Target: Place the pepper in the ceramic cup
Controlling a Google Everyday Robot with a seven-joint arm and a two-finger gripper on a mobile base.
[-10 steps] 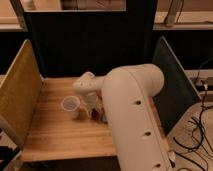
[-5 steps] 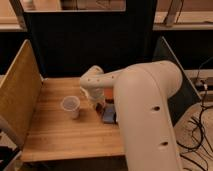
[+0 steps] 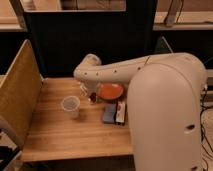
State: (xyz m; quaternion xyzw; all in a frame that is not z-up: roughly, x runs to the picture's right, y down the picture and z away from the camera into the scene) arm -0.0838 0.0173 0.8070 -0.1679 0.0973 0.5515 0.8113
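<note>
The ceramic cup, small and pale, stands upright on the wooden table left of centre. My gripper hangs below the white wrist, just right of the cup and a little behind it, and is shut. A small dark red pepper shows right at the gripper's tip, between the cup and the bowl. The fingers hold the pepper. The cup's inside looks empty.
An orange-red bowl sits right of the gripper. A flat blue-and-red packet lies in front of the bowl. A tan side panel walls the table's left side, a dark panel its back. My bulky white arm fills the right.
The arm's large body has swung to the right, uncovering the bowl and the packet. The gripper has risen, and the cup has not moved.
</note>
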